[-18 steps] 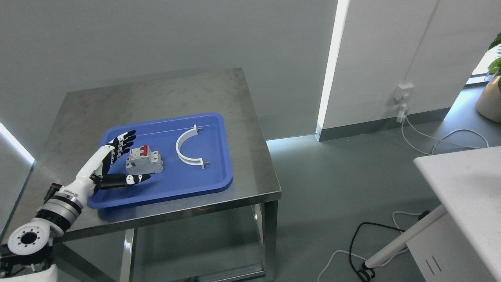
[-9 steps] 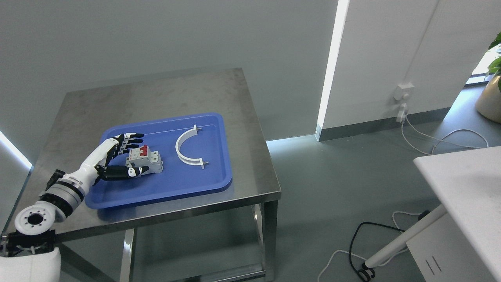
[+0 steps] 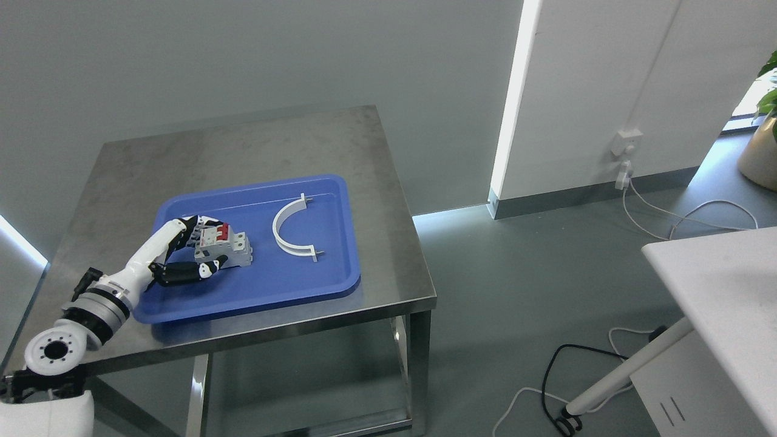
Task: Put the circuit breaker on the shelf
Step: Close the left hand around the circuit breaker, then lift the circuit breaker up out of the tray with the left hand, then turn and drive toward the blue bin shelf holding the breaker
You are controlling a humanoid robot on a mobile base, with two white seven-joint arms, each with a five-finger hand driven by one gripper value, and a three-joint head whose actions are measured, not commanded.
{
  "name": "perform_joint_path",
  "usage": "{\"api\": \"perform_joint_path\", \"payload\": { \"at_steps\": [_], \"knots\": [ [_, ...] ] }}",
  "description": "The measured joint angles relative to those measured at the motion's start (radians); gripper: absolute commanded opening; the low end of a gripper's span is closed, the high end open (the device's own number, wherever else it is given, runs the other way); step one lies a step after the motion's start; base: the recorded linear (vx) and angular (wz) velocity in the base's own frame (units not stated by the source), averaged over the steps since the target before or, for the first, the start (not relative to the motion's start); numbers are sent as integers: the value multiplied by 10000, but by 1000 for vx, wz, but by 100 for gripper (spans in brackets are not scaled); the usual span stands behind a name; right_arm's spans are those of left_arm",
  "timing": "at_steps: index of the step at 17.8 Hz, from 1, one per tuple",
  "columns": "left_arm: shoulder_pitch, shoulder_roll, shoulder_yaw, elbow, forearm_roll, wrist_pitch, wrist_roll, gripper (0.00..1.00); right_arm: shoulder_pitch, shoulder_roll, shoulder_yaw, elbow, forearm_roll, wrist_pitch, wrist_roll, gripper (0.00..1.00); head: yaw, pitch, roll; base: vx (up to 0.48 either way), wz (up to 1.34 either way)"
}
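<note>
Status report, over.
Left hand fingers closing around circuit breaker, right arm unseen. Breaker on blue tray. White curved bracket beside it, clear of the grasp.

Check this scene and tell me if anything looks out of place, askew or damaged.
Nothing stands out. The circuit breaker sits upright in the blue tray, with the left hand closing around it. The white curved bracket lies flat beside it, apart and intact.

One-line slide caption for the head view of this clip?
Left robot hand closes around the grey, red-switched circuit breaker on a blue plastic tray, beside a white curved bracket, atop a steel table.
</note>
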Motion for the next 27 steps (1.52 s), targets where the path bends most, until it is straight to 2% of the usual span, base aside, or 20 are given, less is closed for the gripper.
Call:
{"api": "perform_joint_path", "payload": {
  "at_steps": [4,8,10,13,16,21,27],
  "knots": [
    [-142,-311,397,118,113,-892,23,11,1,0,0,0,0,0,0,100,0,0,0,0,0],
    [-765,-1016,1219,190,869,-1672,319,13,0,0,0,1,0,0,-7,100,0,0,0,9,11],
    [-952,-1348,1661,156,1253,-2008,1363,14,0,0,0,1,0,0,-7,100,0,1,0,12,-48],
    [-1039,-1743,2197,84,1668,-2551,3595,13,-2,0,0,1,0,0,-7,100,0,0,0,0,-37],
    [-793,-2010,2429,-43,1906,-3168,4680,13,-2,0,0,1,0,0,-7,100,0,0,0,-52,22],
    [-80,-2380,2652,-550,2115,-3399,5049,13,-2,0,0,1,0,1,-7,100,0,1,0,-113,133],
    [301,-2595,2836,-1037,2194,-2728,5065,13,2,0,0,1,0,1,-7,100,0,0,0,-181,-59]
  ]
}}
